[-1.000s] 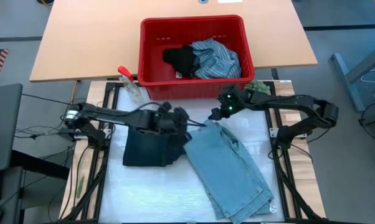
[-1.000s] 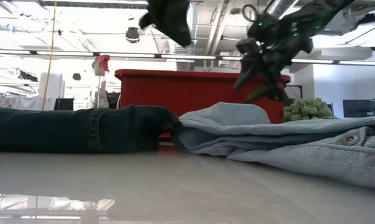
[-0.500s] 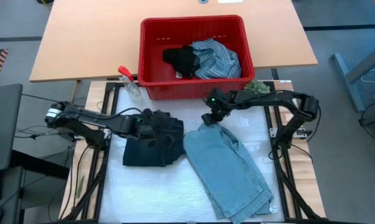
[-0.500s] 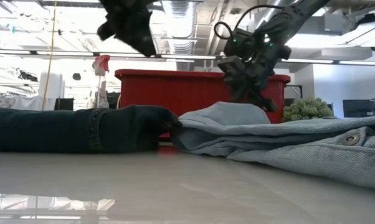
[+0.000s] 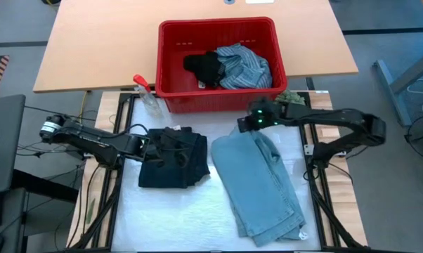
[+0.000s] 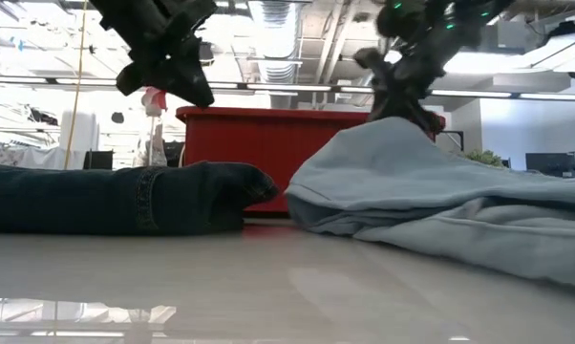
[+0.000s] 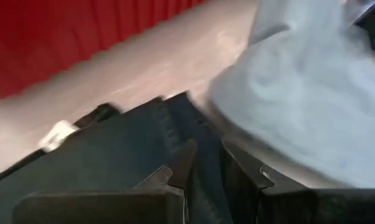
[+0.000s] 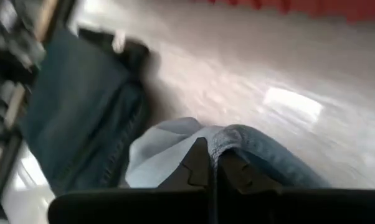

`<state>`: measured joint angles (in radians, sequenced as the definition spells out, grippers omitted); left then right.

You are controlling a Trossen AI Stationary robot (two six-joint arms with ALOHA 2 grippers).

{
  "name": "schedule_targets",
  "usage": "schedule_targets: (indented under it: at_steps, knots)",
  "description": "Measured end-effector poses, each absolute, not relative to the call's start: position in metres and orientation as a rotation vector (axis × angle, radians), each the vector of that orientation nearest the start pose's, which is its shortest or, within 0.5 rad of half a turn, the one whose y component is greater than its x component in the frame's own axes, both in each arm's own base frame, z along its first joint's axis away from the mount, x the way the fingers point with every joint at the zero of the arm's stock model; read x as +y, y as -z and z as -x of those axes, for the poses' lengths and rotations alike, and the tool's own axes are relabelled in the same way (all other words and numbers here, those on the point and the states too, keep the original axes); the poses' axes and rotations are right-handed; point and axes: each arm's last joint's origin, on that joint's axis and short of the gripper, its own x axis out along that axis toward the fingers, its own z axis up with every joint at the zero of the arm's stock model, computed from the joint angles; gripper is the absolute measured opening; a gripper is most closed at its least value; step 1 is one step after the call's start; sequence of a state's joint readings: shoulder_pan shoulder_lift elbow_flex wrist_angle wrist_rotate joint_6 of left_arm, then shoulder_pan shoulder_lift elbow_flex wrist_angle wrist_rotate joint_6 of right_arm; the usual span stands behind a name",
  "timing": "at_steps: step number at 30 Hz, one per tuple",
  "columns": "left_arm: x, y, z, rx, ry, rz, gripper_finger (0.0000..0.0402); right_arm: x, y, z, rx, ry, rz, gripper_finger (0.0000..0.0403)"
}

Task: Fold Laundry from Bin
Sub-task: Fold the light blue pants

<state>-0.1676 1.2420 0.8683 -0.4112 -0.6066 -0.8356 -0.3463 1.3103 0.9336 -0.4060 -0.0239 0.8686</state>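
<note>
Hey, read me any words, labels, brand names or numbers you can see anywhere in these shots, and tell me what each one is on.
No text can be read in any view.
White tag on the dark navy piece: blurred, unreadable.
Small light label inside the red bin: too small to read.
Light blue jeans, spray bottle and both arms: no lettering visible.

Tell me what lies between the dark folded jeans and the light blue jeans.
Only a narrow strip of bare white table separates the dark jeans from the light blue jeans, seen in the high view.
</note>
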Motion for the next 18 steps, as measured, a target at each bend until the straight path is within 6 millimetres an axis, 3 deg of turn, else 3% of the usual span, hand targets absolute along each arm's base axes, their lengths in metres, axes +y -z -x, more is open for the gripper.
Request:
schedule_targets:
  at_steps: [3,9,13,18]
  knots:
    - [-0.028,-0.247,-0.26,0.444,-0.612,0.536,0.0054,-0.085,-0.252,-0.236,0.495,0.661,-1.042,0.0023]
    - [-0.024,-0.22,-0.286,0.377,-0.557,0.576,0.0054,-0.068,-0.22,-0.207,0.314,0.807,-1.204,0.0023]
    - [-0.017,-0.2,-0.313,0.298,-0.526,0.571,0.0055,-0.061,-0.211,-0.197,0.231,0.796,-1.24,0.0023]
    - [-0.008,-0.172,-0.348,0.298,-0.424,0.568,0.0082,-0.059,-0.215,-0.193,0.207,0.784,-1.234,0.0023]
